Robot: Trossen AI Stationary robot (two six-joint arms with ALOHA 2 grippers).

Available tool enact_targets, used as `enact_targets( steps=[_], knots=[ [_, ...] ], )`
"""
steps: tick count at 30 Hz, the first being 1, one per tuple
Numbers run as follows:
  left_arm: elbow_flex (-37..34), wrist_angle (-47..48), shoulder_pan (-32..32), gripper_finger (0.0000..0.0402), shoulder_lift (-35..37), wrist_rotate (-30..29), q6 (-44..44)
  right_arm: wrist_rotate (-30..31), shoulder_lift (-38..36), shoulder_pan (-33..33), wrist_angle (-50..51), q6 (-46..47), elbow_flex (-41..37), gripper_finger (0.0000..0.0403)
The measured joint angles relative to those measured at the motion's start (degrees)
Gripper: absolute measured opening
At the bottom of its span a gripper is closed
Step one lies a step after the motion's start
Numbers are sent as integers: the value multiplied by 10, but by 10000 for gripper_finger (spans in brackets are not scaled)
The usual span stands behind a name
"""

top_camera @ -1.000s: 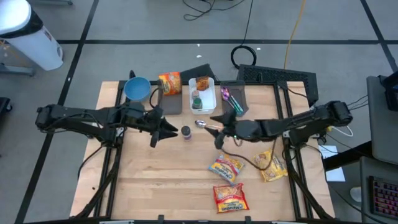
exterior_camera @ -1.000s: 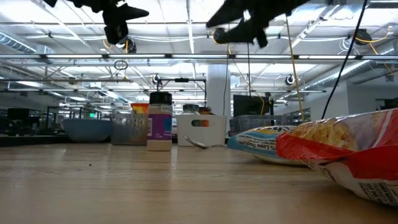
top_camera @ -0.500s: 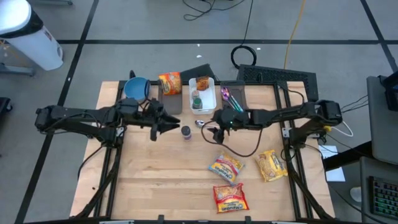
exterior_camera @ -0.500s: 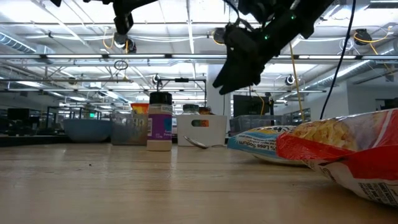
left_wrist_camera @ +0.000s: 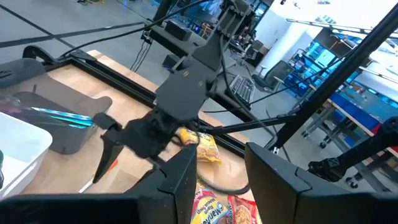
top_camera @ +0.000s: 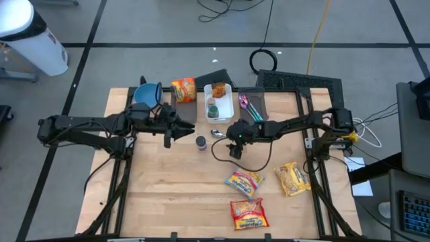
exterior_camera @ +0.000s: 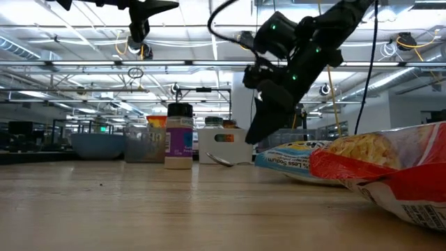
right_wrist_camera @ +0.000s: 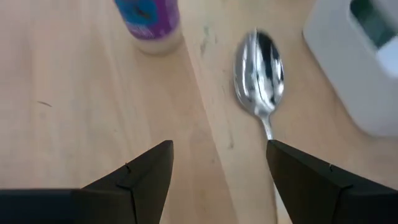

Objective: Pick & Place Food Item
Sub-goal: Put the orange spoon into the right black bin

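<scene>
Low view, near to far: noodle packets [exterior_camera: 390, 171] lay nearest, well short of the spice jar [exterior_camera: 179, 136]; right gripper [exterior_camera: 259, 132] hung just right of the jar, above the spoon [right_wrist_camera: 261, 62], fingers spread wide, empty. Left gripper [top_camera: 183, 129] hovered left of the jar, part-open, holding nothing. Advice: centre jaws before closing.

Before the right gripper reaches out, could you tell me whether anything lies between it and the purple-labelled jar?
Yes, the spoon lies between the open right gripper and the purple-labelled jar. The gripper's black cable loops across that gap too.
</scene>
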State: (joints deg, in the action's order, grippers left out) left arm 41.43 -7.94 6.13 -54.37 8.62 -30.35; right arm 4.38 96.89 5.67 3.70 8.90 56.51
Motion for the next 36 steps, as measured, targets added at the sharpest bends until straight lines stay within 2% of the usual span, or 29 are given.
enact_targets(
  steps=[13, 22, 36],
  knots=[
    [0, 0, 3, 145, 0, 9, -5, 2, 54, 33, -23, -1, 0, 251],
    [0, 0, 3, 145, 0, 9, -14, 0, 54, 60, -29, -28, 0, 251],
    [0, 0, 3, 145, 0, 4, -15, -16, 56, 55, -34, -36, 0, 243]
  ],
)
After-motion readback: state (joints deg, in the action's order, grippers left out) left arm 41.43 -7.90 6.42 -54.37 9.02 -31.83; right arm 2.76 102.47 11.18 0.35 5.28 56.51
